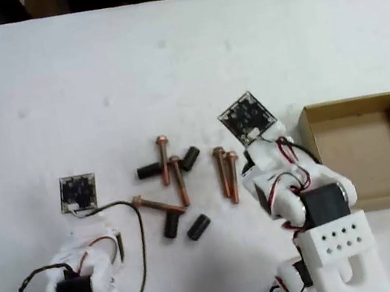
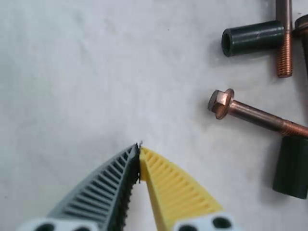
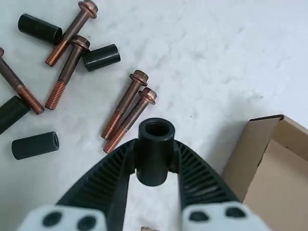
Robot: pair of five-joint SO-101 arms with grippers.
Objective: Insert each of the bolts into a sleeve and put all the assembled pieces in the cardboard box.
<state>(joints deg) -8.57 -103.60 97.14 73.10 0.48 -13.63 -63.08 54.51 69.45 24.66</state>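
While right gripper [image 3: 154, 145] grasps one of five sleeves [image 3: 101, 57], left gripper [image 2: 139, 150] sits clenched near five bolts [image 1: 178, 180].

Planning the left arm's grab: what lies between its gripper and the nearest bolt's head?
Only bare table: the left wrist view shows nothing between the shut left gripper and the head of that bolt.

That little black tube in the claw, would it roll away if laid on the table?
Probably: the sleeve is a smooth round cylinder and the table looks flat. Stood on its flat end it would likely stay. It seems rigid, showing no squashing in the right claw.
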